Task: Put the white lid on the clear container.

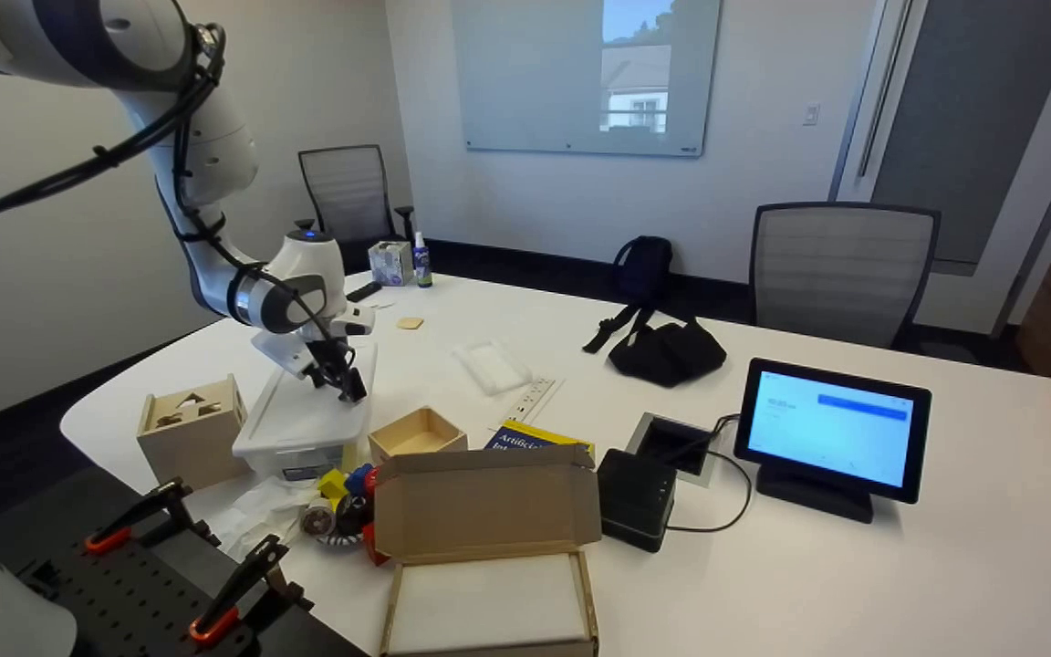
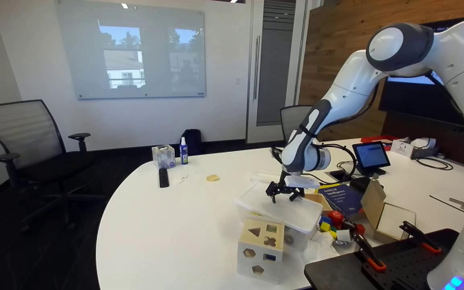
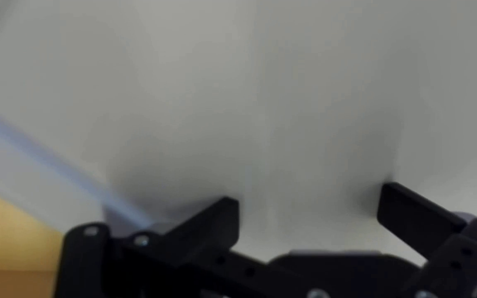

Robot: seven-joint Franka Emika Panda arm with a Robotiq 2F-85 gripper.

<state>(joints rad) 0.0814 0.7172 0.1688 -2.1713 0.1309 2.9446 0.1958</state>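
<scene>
The white lid [image 1: 302, 415] lies flat on top of the clear container [image 1: 286, 461]. It shows the same way in an exterior view [image 2: 288, 213], over the see-through wall of the container [image 2: 295, 238]. I cannot tell whether the lid's rim is pressed down all round. My gripper [image 1: 336, 383] points down at the lid's top, near its middle; it also shows there in an exterior view [image 2: 283, 199]. In the wrist view the fingers [image 3: 309, 211] are apart with nothing between them, at or just above the white lid surface [image 3: 205, 103]. The tips' contact is unclear.
A wooden shape-sorter box [image 2: 259, 249] stands against the container's side. A wooden tray [image 1: 418, 431], colourful toys [image 1: 348, 497], an open cardboard box [image 1: 487, 502] and a book [image 1: 525, 433] lie close by. A smaller white flat item [image 1: 494, 367] lies farther back.
</scene>
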